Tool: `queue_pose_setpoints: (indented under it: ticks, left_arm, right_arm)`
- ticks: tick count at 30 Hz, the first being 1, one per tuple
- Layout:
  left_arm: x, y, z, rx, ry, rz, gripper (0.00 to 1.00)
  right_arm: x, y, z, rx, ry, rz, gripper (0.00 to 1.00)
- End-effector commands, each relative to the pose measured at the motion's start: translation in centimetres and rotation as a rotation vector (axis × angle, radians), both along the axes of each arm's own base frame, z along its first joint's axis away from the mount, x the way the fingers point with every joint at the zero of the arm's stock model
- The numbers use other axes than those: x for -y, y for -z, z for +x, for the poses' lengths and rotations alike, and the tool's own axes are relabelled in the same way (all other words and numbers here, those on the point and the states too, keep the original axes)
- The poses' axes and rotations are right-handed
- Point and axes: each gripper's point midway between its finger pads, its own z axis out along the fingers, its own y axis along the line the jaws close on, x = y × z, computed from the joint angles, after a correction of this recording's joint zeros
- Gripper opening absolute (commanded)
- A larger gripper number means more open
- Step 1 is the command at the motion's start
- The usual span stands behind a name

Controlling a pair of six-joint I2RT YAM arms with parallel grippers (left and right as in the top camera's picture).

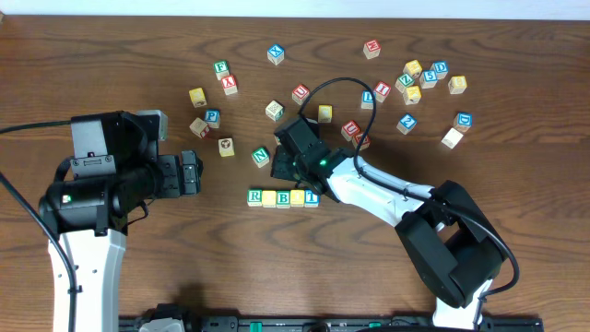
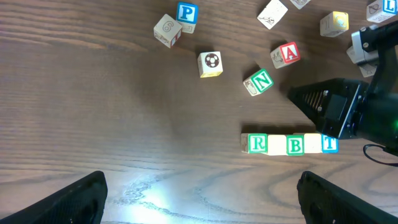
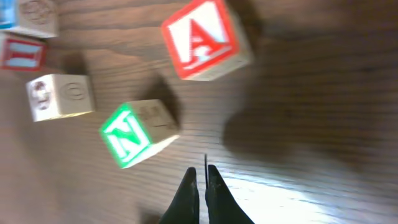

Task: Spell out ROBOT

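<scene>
The row of blocks (image 1: 283,197) lies about in the middle of the table (image 1: 138,37), on the near side of the loose blocks (image 1: 412,69). The R block (image 2: 257,144) is at its left end, the B block (image 2: 295,145) in the middle and the T block (image 2: 329,144) at the right end. Between them stand a first pale block (image 2: 275,144) and a second pale block (image 2: 313,144), and I cannot read a letter on either. The right gripper (image 3: 200,177) is clenched with nothing between its fingers. It hangs just on the far side of the right part of the row and points left. Near its tip is the green N block (image 3: 132,134), turned askew to the row, and farther off is the red A block (image 3: 202,40). The left gripper (image 2: 202,183) is released, fingers wide apart, well to the left of the row.
</scene>
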Motion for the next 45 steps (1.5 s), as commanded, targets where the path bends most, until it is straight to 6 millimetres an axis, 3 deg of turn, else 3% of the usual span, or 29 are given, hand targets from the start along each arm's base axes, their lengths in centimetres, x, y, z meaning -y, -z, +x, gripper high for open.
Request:
queue_pose_setpoints:
  ticks: [1,7,15,21,32,37,45]
  left_arm:
    - [0.1,-0.5,0.1,0.016,0.015,-0.004,0.96]
    - [0.1,-0.5,0.1,0.016,0.015,-0.004,0.96]
    - [0.1,-0.5,0.1,0.016,0.015,-0.004,0.96]
    - [0.1,-0.5,0.1,0.016,0.015,-0.004,0.96]
    - [0.1,-0.5,0.1,0.016,0.015,-0.004,0.96]
    - [0.1,-0.5,0.1,0.016,0.015,-0.004,0.96]
    - [0.1,-0.5,0.1,0.016,0.015,-0.004,0.96]
  right_arm:
    - [-0.4,0.2,-0.3,-0.018,-0.043,0.021,0.01]
    - [0.4,0.4,0.1,-0.021,-0.019,0.0,0.01]
    - [6.9,2.1,1.7,-0.09,0.128,-0.126,0.01]
    - [10.3,3.2,0.8,-0.185,0.191,-0.193,0.01]
    - [11.9,4.4,-5.1,-0.405,0.142,-0.31,0.01]
    - [12.3,4.5,-6.3,-0.449,0.125,-0.334,0.01]
    - [10.7,4.4,-7.0,-0.449,0.064,-0.303,0.01]
